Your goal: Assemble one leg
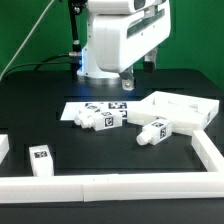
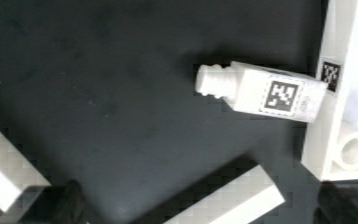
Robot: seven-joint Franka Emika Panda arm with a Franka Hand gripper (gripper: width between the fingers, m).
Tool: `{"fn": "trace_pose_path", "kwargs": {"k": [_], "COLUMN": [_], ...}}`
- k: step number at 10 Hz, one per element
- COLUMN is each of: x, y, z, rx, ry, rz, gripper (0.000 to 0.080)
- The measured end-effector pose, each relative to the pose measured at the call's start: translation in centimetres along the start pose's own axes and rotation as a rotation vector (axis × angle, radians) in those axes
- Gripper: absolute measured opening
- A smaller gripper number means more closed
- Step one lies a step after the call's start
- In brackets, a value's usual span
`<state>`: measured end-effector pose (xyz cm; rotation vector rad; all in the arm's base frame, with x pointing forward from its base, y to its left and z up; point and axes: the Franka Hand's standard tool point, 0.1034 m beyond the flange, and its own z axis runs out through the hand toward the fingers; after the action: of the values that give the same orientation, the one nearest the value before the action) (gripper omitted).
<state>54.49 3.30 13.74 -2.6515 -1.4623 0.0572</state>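
Gripper point(image 1: 126, 84) is spread wide and empty. In the wrist view I see black table point(image 2: 105, 110) and the end of a white bar between the fingers point(image 2: 229, 190), and it hangs above the surface rather than touching anything.

The leg point(image 2: 265, 92) lies just ahead of the fingers and it's the one I'd go for. It's on its side with the tag facing up and the narrow stub end pointing away from the tabletop point(image 2: 341, 120). The fat end is right against that rim, though I can't tell if they actually touch. One corner socket point(image 2: 355, 150) sits close by.

My take on doing this cleanly is to centre over the chunky body, not the stub. I'd turn the wrist so the fingers close across the leg's width, then drop straight down. The risk is the finger nearer the rim landing on the tabletop, so I'd bias the grasp toward the stub side.

Further out from the gripper, spare legs point(image 1: 97, 118) are bunched beside the marker board point(image 1: 80, 104).
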Motion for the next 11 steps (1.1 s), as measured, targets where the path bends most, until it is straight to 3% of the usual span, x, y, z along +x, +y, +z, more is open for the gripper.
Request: {"fn": "trace_pose_path", "kwargs": {"k": [8, 11], "x": [-0.1, -1.1], "y": [0.0, 0.4], "z": [0.2, 0.3], "rx": [0.006, 0.006], "ry": [0.002, -0.004], "rz": [-0.008, 0.007], "gripper": [0.065, 0.065]}}
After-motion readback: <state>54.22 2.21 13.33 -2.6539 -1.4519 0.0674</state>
